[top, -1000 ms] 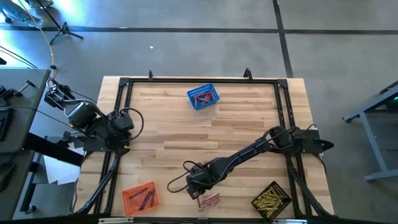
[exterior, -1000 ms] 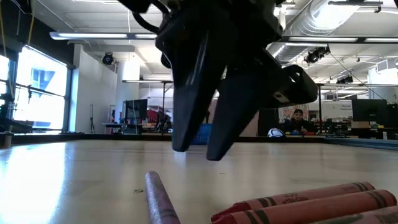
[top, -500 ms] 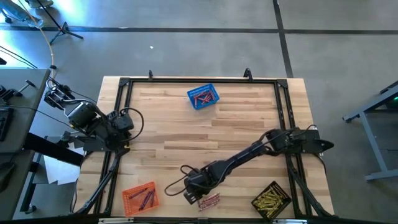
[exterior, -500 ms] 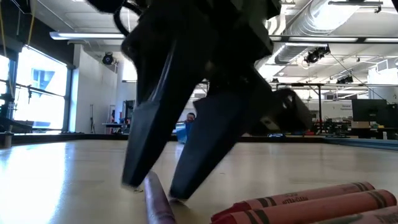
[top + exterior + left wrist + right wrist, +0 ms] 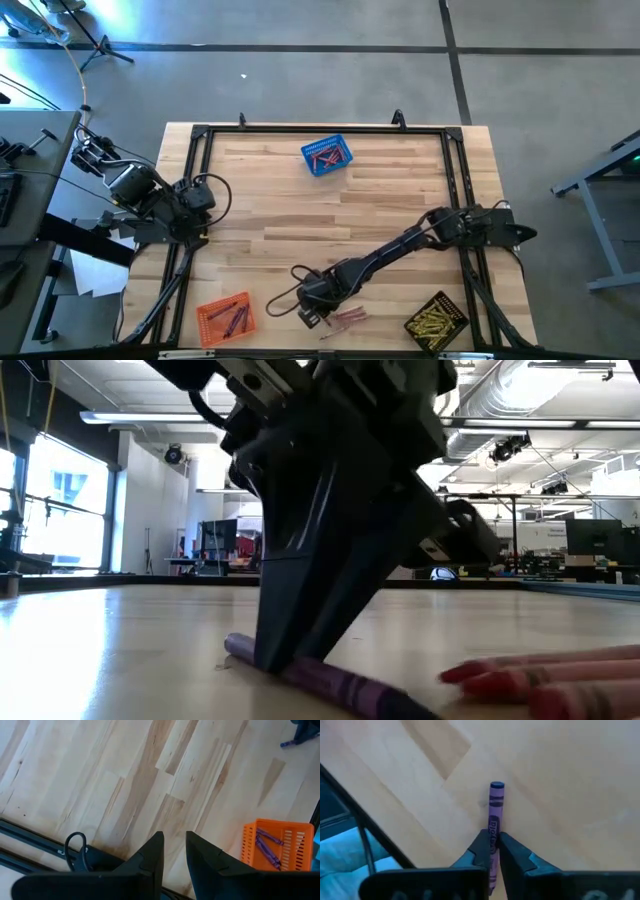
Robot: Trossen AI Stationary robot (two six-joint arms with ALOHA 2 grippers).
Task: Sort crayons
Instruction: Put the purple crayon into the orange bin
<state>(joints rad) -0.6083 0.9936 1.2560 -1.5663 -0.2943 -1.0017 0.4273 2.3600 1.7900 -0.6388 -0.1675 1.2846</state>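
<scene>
**Right pincer closed on purple crayon at near table edge**

Since the earlier frame, my right gripper has come down onto the table and drawn its fingers together; a moment ago they straddled the purple crayon with a gap, and now they pinch it. The crayon has also swung: it pointed away from the low camera before and now lies slantwise across that view, one end poking out past the fingertips.

Right gripper: nearly shut, clamped on the purple crayon near its middle. The crayon lies flat on the wood; fingertips are at table level. Position is by the near edge of the table, roughly midway along it.

Loose crayons: a few pink and red ones lie on the bare wood just beside my right gripper, toward the near right corner.

Baskets: the orange basket sits at the near left corner with purple crayons in it. The blue basket stands near the middle of the far edge, holding red crayons. The black basket is at the near right corner, filled with yellow crayons.

Left gripper: hangs by the left edge of the table, fingers a narrow gap apart, nothing between them.
</scene>
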